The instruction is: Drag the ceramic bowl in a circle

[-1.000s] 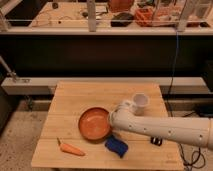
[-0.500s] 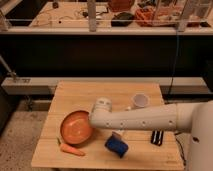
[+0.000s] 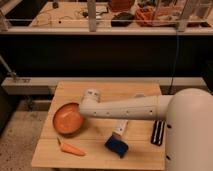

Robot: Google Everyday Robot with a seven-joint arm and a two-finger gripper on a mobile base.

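While the white robot arm [image 3: 125, 107] stretches across the light wooden table [image 3: 92, 136], its gripper [image 3: 86, 108] sits at the three o'clock rim of the round, shallow orange-terracotta ceramic bowl [image 3: 67, 120]. The bowl rests upright at the table's nine o'clock side, its glossy inside showing. The gripper holds the rim. A small orange carrot [image 3: 70, 148] lies at the bowl's six o'clock.

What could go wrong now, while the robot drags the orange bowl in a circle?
1. The bowl sits close to the table's left edge; a wide circle may push it off.
2. The carrot lies just in front of the bowl and could be struck.
3. The tool is at the bowl's back right rim; the arm above the blue sponge might sweep it.
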